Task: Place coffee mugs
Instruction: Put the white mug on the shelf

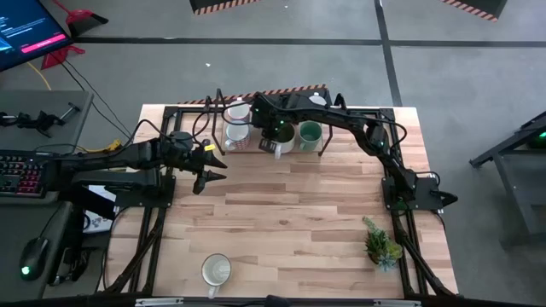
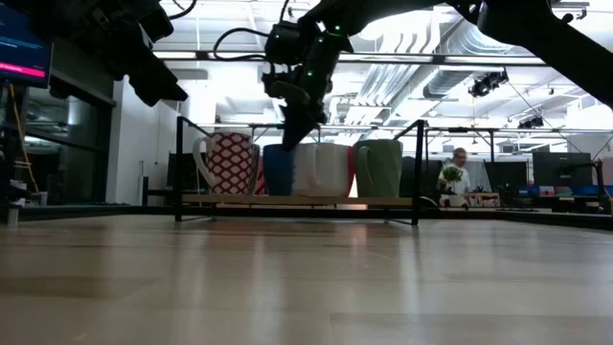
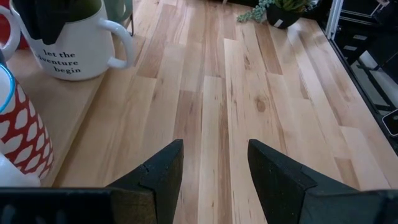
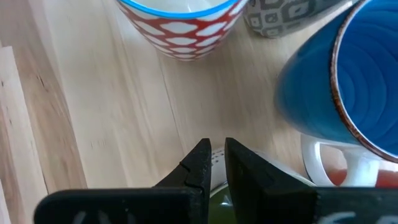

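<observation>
Currently: Right Gripper on White Mug Rim

Right gripper (image 1: 275, 136) sits at the table's 12 o'clock, fingers clamped on the white mug (image 1: 282, 141) rim among the shelf mugs. Left gripper (image 1: 213, 165), fingers apart, hovers at 10 o'clock. Another mug (image 1: 216, 271) stands at 7 o'clock.

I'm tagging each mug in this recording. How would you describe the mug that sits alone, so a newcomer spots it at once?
Start at the wooden table and go to its near edge, opposite the raised shelf where the other mugs cluster. The lone white mug sits there toward the left arm's side, across from the potted plant. Nothing else stands close to it.
</observation>
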You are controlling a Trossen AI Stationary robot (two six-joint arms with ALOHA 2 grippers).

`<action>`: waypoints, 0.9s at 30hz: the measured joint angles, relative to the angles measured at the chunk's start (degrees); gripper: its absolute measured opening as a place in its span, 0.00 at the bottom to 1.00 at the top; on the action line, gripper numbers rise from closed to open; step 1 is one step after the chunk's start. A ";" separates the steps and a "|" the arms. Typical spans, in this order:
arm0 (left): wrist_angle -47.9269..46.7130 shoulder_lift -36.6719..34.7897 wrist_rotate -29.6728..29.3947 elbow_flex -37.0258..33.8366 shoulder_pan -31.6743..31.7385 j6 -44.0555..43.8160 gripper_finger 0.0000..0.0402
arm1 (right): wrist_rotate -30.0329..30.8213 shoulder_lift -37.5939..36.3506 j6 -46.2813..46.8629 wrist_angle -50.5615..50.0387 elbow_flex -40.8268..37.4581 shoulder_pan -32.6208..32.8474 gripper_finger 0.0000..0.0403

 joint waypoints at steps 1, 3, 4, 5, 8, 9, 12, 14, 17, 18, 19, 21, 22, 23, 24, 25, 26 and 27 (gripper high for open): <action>0.01 0.00 0.00 0.00 0.00 -0.02 0.42 | 0.02 -0.02 -0.02 -0.28 0.02 -0.08 0.09; 0.00 0.00 0.00 0.00 -0.01 0.00 0.42 | 0.02 -0.07 -0.02 -0.65 0.02 -0.13 0.09; 0.00 0.00 0.00 0.00 -0.01 -0.02 0.42 | 0.02 -0.07 -0.02 -0.69 0.02 -0.16 0.09; 0.02 0.00 0.00 0.00 0.01 -0.02 0.42 | 0.02 -0.07 -0.02 -0.71 0.02 -0.18 0.09; 0.00 0.00 0.00 0.00 0.00 -0.03 0.42 | 0.06 -0.07 -0.02 -1.32 0.02 -0.25 0.09; 0.01 0.00 0.00 0.00 0.00 -0.06 0.42 | 0.33 -0.09 -0.02 -1.51 0.02 -0.25 0.09; 0.01 0.00 0.00 0.00 0.01 -0.48 0.42 | 1.36 -0.09 -0.02 -1.95 0.02 -0.25 0.09; 0.02 0.00 0.00 0.00 -0.01 -0.50 0.42 | 1.51 -0.09 -0.02 -2.19 0.02 -0.30 0.09; 0.01 0.00 0.00 -0.02 0.01 -0.50 0.42 | 1.53 -0.09 -0.02 -2.56 0.02 -0.33 0.09; 0.00 0.00 0.00 -0.02 0.00 -0.50 0.42 | 1.55 -0.09 -0.02 -2.61 0.02 -0.33 0.09; 0.00 0.00 0.00 -0.02 0.00 -0.50 0.42 | 1.55 -0.09 -0.02 -2.63 0.02 -0.33 0.09; 0.00 0.00 0.00 -0.02 0.00 -0.50 0.42 | 1.55 -0.09 -0.01 -2.68 0.02 -0.36 0.09; 0.02 0.00 0.00 -0.02 0.01 -0.52 0.42 | 1.55 -0.09 -0.02 -2.72 0.02 -0.36 0.09; 0.00 0.00 0.00 -0.02 0.01 -0.53 0.42 | 1.57 -0.09 -0.02 -2.78 0.02 -0.36 0.09; 0.00 0.00 0.00 -0.02 -0.01 -0.66 0.42 | 1.57 -0.09 -0.02 -2.80 0.02 -0.38 0.09; 0.00 0.00 0.00 -0.02 0.01 -0.97 0.42 | 1.57 -0.09 -0.02 -2.80 0.02 -0.40 0.09; 0.00 0.00 0.00 -0.02 0.01 -0.97 0.42 | 1.55 -0.09 -0.02 -2.80 0.02 -0.46 0.09; 0.00 0.00 0.00 -0.02 0.01 -0.98 0.42 | 1.52 -0.09 -0.02 -2.82 0.02 -0.53 0.09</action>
